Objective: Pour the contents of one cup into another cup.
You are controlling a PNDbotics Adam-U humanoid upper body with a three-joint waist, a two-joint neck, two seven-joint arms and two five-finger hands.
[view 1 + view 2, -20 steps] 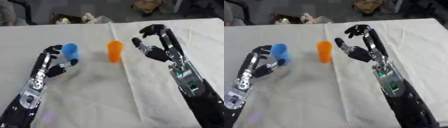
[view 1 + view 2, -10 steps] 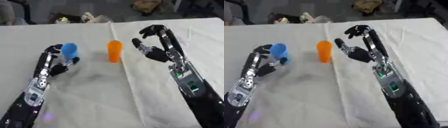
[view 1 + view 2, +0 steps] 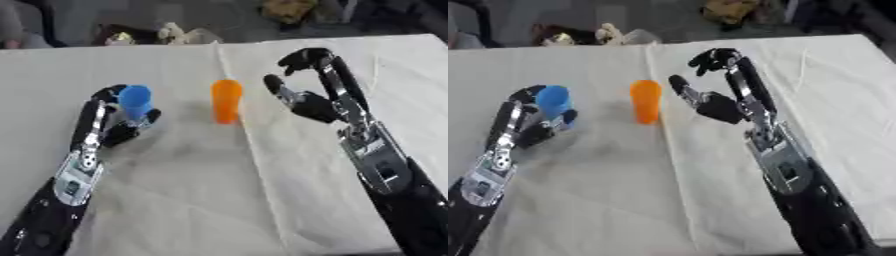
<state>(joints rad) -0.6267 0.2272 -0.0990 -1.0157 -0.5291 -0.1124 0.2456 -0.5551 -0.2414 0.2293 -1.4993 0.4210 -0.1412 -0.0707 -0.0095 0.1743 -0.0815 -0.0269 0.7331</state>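
Cups, two of them, stand upright on the cloth-covered counter (image 3: 201, 200): a blue cup (image 3: 136, 101) on the left and an orange cup (image 3: 226, 100) near the middle, a little apart. From where I stand the left hand (image 3: 115, 127) has its fingers and thumb wrapped round the blue cup, which rests on the cloth. The right hand (image 3: 313, 102) hangs just right of the orange cup without touching it, thumb pointing toward it and fingers arched above, grasping nothing.
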